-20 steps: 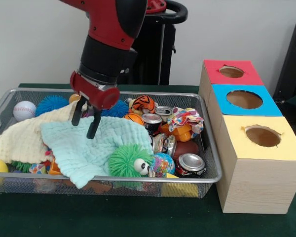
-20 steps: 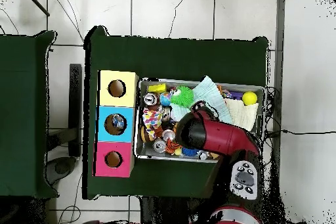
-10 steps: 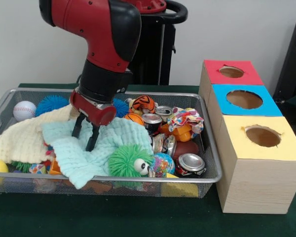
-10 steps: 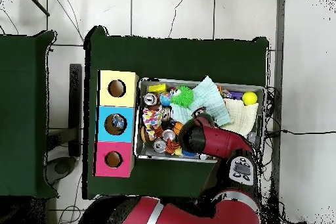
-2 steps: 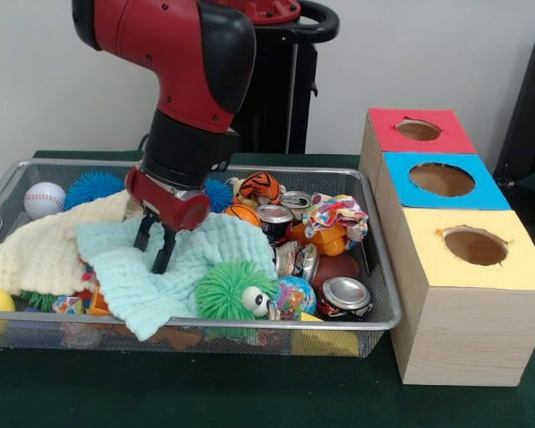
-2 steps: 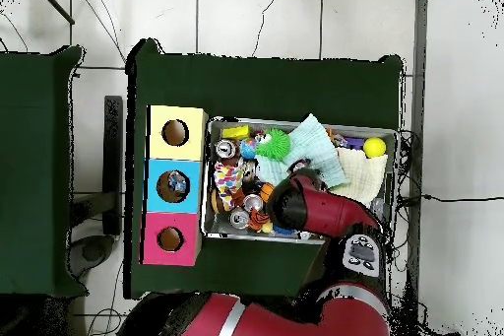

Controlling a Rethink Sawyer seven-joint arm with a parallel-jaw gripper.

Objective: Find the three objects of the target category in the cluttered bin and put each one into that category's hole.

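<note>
Bin (image 5: pixel 374 314) of clutter sits left of the 3 boxes (image 5: pixel 446 259). The gripper (image 5: pixel 156 250) presses into the teal cloth (image 5: pixel 187 267) at its middle, fingers narrowly apart.

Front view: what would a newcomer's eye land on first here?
Probably the big red and black arm reaching down into the wire bin, its gripper pressed into a light blue cloth among bright toys and crushed cans. Next, the fuzzy green toy with googly eyes at the bin's near edge, and the red, blue and yellow boxes with holes beside the bin.
</note>
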